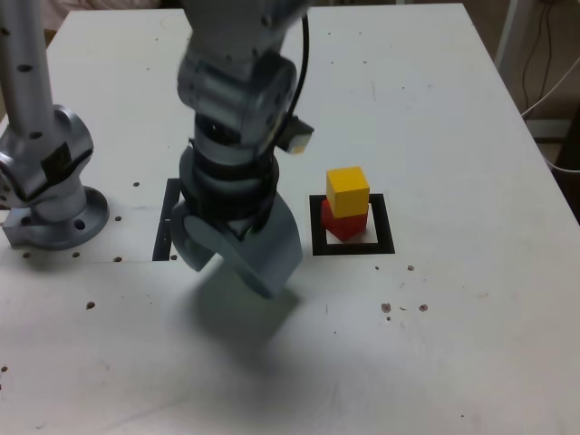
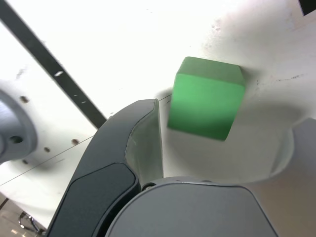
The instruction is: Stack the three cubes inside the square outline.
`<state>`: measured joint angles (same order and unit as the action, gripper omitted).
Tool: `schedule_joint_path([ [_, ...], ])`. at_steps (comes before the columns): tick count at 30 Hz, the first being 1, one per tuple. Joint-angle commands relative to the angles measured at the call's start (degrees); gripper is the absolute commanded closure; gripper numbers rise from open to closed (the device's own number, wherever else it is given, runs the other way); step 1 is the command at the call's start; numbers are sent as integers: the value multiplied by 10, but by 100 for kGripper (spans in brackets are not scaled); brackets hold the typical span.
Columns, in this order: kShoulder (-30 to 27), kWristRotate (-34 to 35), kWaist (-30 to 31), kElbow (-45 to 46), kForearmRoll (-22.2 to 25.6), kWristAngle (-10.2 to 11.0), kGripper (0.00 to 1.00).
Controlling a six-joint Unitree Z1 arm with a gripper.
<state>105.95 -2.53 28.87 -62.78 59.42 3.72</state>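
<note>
White table [image 1: 444, 308], dark floor [image 1: 458, 18], thin cables [image 1: 545, 54]

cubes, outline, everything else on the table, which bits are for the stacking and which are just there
For the stacking:
- yellow cube
- red cube
- green cube
- square outline
- gripper

Just there:
- narrow black strip
- round metal base

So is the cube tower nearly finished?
Two cubes look stacked: the yellow cube sits on the red cube, inside the black square outline. The gripper is open around the green cube, seemingly about to grab it. Left to do: grip green, lift it and set it on yellow.
</note>
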Motion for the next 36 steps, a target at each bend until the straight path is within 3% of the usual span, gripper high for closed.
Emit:
schedule_joint_path([
  [1,3,-8,-5,13,-28,-6,20],
  [7,5,-13,-8,25,-55,-7,27],
  [14,2,-13,-8,21,-57,2,55],
  [18,4,-13,-11,19,-56,9,63],
  [36,4,-14,-39,22,-41,32,71],
])
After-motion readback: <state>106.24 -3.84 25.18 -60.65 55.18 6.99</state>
